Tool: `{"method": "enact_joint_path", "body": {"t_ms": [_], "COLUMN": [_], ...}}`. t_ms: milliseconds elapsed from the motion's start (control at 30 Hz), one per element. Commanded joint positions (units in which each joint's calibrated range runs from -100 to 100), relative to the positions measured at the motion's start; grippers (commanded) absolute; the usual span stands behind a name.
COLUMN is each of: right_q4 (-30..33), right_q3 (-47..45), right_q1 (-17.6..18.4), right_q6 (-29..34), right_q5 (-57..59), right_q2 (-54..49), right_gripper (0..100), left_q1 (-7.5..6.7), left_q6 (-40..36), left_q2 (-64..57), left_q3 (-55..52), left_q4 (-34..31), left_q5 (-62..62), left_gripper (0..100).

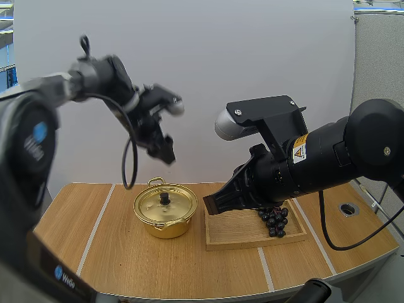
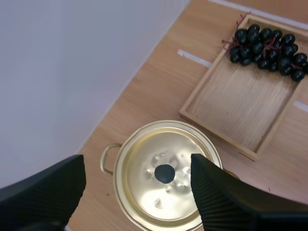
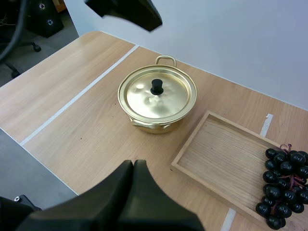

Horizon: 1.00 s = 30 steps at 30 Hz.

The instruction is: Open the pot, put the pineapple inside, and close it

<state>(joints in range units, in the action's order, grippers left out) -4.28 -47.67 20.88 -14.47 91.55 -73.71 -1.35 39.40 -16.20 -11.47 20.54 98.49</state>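
High view: left tool (image 1: 166, 151) hangs above the gold pot (image 1: 165, 211), whose lid (image 1: 165, 203) is on. Right tool (image 1: 213, 203) is at the pot-side end of the wooden tray (image 1: 240, 231), with the grapes (image 1: 274, 221) at the other end.
Left wrist view: its fingers (image 2: 53, 187) stand apart, open, over the lid's knob (image 2: 165, 173).
Right wrist view: its fingers (image 3: 131, 192) are pressed together, closed on nothing; the pot sits ahead on the counter (image 3: 72, 120).

right arm (image 1: 334, 148): bulky matte-black housing. It has a round joint cap with one screw (image 1: 387, 151) at its centre, and a yellow-and-white warning label (image 1: 299, 148) with a triangle on the forearm.
right hand (image 1: 214, 202): black, tapers to a blunt wedge.
left arm (image 1: 25, 145): black near link carrying a round blue logo (image 1: 39, 132) with white lettering, then a grey section (image 1: 57, 85) further out.
left hand (image 1: 166, 151): black. The fingers (image 2: 226, 197) are finely ribbed on their inner faces.
base (image 1: 38, 262): black, with a base logo (image 1: 60, 273) in blue and white text beside it.
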Motion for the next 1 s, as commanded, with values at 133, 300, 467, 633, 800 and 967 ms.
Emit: {"method": "enact_joint_path", "body": {"t_ms": [133,300,467,633,800,967], "right_q4": [-0.2,-0.2,-0.2,-0.2,-0.1,1.1], "right_q3": [-0.2,-0.2,-0.2,-0.2,-0.2,-0.2], "right_q1": [0.0,0.0,0.0,-1.4,-3.7,-5.9], "right_q6": [0.0,0.0,0.0,-0.2,-0.3,0.0], "right_q5": [-1.1,-1.1,-1.1,-1.4,-3.0,-4.4], "right_q2": [-0.6,-0.6,-0.6,-0.6,-0.6,-0.6], "right_gripper": [0,0,0,0,0,0], "left_q1": [-0.21,-0.21,-0.21,-0.21,-0.21,-0.21], "left_q6": [-2.2,-5.0,-10.0,-15.6,-20.3,-22.3], "left_q2": [-21.3,-31.3,-38.9,-43.5,-45.9,-49.1], "left_q3": [3.2,3.2,3.2,3.2,-0.1,-9.4], "left_q4": [0.4,0.4,0.2,0.0,0.0,0.0], "left_q5": [1.5,1.5,1.5,1.5,1.5,-3.2], "left_gripper": [100,100,99,11,0,0]}}
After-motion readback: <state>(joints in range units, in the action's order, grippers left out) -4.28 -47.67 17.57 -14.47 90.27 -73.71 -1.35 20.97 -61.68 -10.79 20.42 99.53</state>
